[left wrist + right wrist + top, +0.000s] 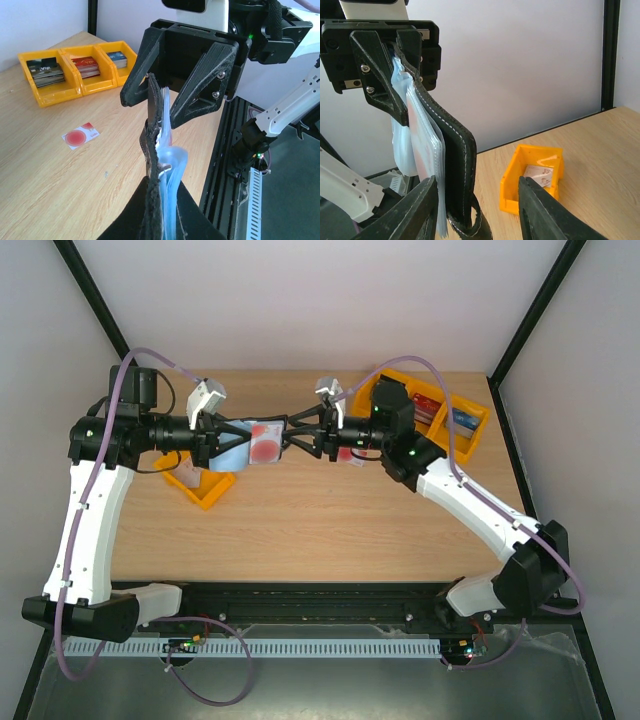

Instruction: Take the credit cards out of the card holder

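My left fingers (127, 225) are clamped tight on one end of the card holder (151, 142). It hangs edge-on in the air above the surface (330, 530), not touching it. My right fingers (417, 210) are apart, one on each side of the holder's other end. The clear pockets (422, 145) sit right against one finger, and I cannot tell if they touch. There is a wide gap to the other finger, so no squeeze.

The holder has a black stitched cover on one side, with the grey-blue pockets fanning off the other. From above, a pale credit card (266, 443) with a round red blotch shows in a pocket, midway between my two wrists. A loose credit card (80, 136) of the same look lies flat on the surface, alone, well apart from the holder and nearer the row of trays.

The surface is light wood. The walls are white, with black frame posts (95, 300) at the corners and a black rail (320, 595) along the near edge.

Three yellow trays (50, 100) stand in a row on my right side, far back. They hold thick card stacks (45, 72) in dark, red and blue. A single yellow tray (512, 192) sits under my left arm with something pale inside; I can't tell what. Purple cables (150, 351) loop over both arms.

From the left wrist, the black mount (190, 55) of my right fingers fills only the upper part of the view, behind the holder's far end.
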Action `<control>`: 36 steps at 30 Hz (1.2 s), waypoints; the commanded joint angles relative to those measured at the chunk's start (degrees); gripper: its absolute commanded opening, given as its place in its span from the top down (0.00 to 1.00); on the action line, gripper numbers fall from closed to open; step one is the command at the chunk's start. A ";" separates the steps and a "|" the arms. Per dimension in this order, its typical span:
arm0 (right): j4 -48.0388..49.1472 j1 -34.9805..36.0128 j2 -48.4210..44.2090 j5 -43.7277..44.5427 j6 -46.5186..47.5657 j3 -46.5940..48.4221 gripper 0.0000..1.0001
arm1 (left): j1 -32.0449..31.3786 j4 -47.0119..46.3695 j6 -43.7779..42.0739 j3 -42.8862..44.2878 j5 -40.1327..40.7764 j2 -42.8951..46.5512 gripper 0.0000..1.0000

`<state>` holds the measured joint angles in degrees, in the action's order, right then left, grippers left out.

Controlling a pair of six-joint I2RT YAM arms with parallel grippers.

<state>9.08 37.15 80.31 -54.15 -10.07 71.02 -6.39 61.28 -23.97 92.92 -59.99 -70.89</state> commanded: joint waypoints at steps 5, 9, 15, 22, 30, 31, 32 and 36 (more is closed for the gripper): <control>-4.85 0.12 0.08 4.29 3.43 4.22 0.55 | 0.29 0.65 -0.98 0.26 -2.23 0.47 0.98; -6.86 0.12 0.99 5.18 3.42 5.46 0.53 | 0.24 0.80 -1.34 0.24 -2.57 0.45 0.98; -9.32 0.21 1.89 4.79 4.54 6.70 0.46 | -0.02 0.78 -1.26 0.94 -2.66 -0.45 0.98; -11.08 0.71 3.09 5.07 5.76 7.00 0.38 | -0.52 0.77 -1.38 0.76 -2.59 -0.97 0.98; -9.83 0.73 3.37 1.46 6.10 6.51 0.32 | -0.81 0.78 -1.52 0.43 -2.31 -1.18 0.98; -9.59 0.73 3.50 1.18 5.81 6.49 0.31 | -0.81 0.78 -1.45 0.42 -2.33 -1.18 0.98; -9.33 0.80 3.73 1.01 5.61 6.51 0.30 | -0.81 0.77 -1.44 0.42 -2.33 -1.22 0.98; -8.50 0.82 3.83 1.03 4.99 6.48 0.30 | -0.81 0.80 -1.52 0.48 -2.46 -1.10 0.98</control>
<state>-1.32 37.54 83.59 -51.66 -4.43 76.23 -6.85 61.91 -24.47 92.92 -60.03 -71.85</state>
